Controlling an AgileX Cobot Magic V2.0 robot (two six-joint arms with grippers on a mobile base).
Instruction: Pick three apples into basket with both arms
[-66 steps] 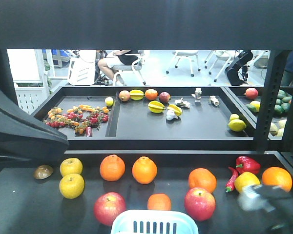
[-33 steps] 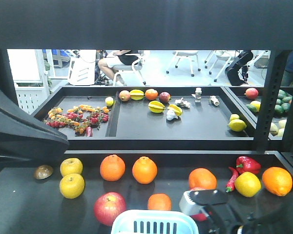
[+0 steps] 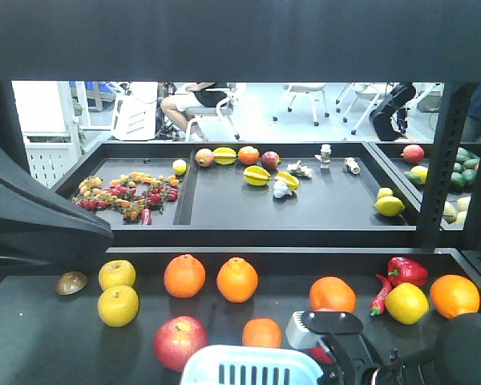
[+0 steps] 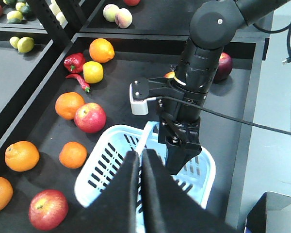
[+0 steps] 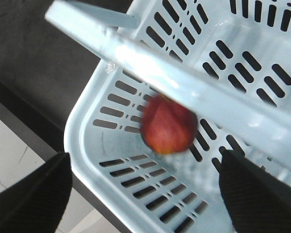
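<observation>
The pale blue basket (image 4: 111,160) stands at the tray's front edge; it also shows in the front view (image 3: 248,367). My left gripper (image 4: 140,154) is shut on its raised hoop handle (image 4: 148,136). My right gripper (image 5: 145,165) is open above the basket (image 5: 136,194), fingers (image 5: 34,194) wide apart. A blurred red apple (image 5: 168,124) is in the basket below the handle (image 5: 194,92). In the left wrist view the right gripper (image 4: 179,162) points down into the basket. Red apples lie on the tray beside it (image 4: 90,117), (image 4: 48,209), (image 3: 179,341).
Oranges (image 3: 184,275), (image 3: 237,279), (image 3: 333,294), (image 3: 261,332), two yellow apples (image 3: 117,305), a lemon (image 3: 406,302), red peppers (image 3: 406,270) and a brown nut (image 3: 70,282) lie on the tray. Another red apple (image 4: 224,65) lies behind the right arm. A rear shelf (image 3: 224,216) holds more fruit.
My right arm has swung left from the tray's right edge to above the basket, hiding the red apple by the orange. The fruit on the tray has not moved.
</observation>
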